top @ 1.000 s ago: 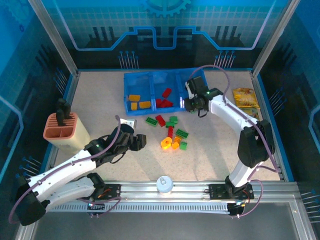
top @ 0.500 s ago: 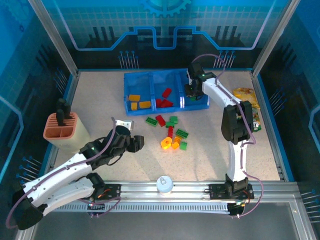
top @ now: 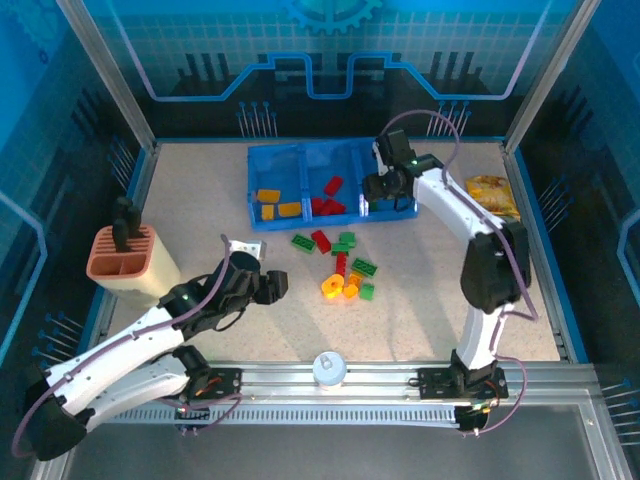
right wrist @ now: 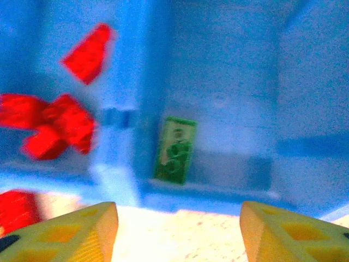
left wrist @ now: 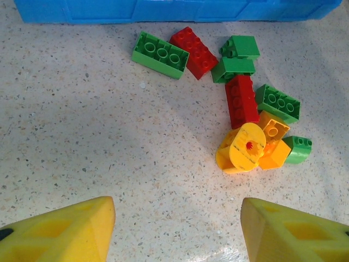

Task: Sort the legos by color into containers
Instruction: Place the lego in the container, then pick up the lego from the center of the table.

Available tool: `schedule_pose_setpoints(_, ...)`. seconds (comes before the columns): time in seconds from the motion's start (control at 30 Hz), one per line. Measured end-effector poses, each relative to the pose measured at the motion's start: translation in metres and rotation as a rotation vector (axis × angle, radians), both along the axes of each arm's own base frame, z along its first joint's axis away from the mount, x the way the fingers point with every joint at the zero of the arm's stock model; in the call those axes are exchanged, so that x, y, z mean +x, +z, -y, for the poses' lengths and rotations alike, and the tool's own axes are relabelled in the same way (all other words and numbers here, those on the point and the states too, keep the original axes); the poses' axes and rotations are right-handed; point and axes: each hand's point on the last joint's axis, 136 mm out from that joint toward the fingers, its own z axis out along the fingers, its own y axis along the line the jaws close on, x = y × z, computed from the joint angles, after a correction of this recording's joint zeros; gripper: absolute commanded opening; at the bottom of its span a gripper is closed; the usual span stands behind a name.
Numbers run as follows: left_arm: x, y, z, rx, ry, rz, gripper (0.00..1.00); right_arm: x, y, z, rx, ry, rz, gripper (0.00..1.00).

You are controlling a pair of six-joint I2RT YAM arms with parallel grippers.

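A loose pile of legos [top: 342, 266] lies mid-table: green [left wrist: 160, 53], red [left wrist: 241, 101] and yellow-orange [left wrist: 242, 150] pieces. The blue tray of containers [top: 300, 150] stands behind it. Its left compartment holds orange bricks [top: 272, 203] and its middle one holds red bricks [top: 325, 200]. A green lego [right wrist: 175, 150] lies in the right compartment, beside the divider. My right gripper [top: 370, 195] [right wrist: 177, 234] hangs open over that compartment's front edge with nothing between its fingers. My left gripper [top: 278, 284] [left wrist: 177, 229] is open and empty, left of the pile.
A terracotta slotted holder [top: 125, 262] stands at the left edge. A yellow snack packet [top: 490, 195] lies right of the tray. A white round object [top: 329, 367] sits on the front rail. Bare table lies between my left gripper and the pile.
My right gripper has opened and the green lego now lies in the right compartment; the arm swung over the tray. My left arm has barely moved.
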Motion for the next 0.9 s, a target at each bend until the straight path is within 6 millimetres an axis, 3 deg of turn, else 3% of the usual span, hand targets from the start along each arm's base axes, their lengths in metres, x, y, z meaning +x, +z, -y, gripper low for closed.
schedule_pose_setpoints(0.17,0.01,-0.023,-0.024,-0.035,0.131,-0.089,0.63,-0.055,0.032,-0.072,0.076,0.28,0.099,0.7)
schedule_pose_setpoints(0.3,0.005,-0.052,-0.04,-0.068,0.212,-0.185,0.64,-0.093,0.027,-0.124,0.116,0.491,0.091,0.71)
schedule_pose_setpoints(0.37,0.001,-0.058,-0.039,-0.087,0.218,-0.213,0.64,-0.103,0.018,-0.138,0.119,0.553,0.071,0.72)
schedule_pose_setpoints(0.67,-0.001,-0.041,-0.036,-0.174,0.218,-0.172,0.64,-0.112,-0.061,-0.177,0.043,0.665,-0.093,0.74)
schedule_pose_setpoints(0.9,-0.007,-0.038,-0.039,-0.195,0.216,-0.145,0.64,-0.099,-0.081,-0.202,-0.044,0.687,-0.112,0.76)
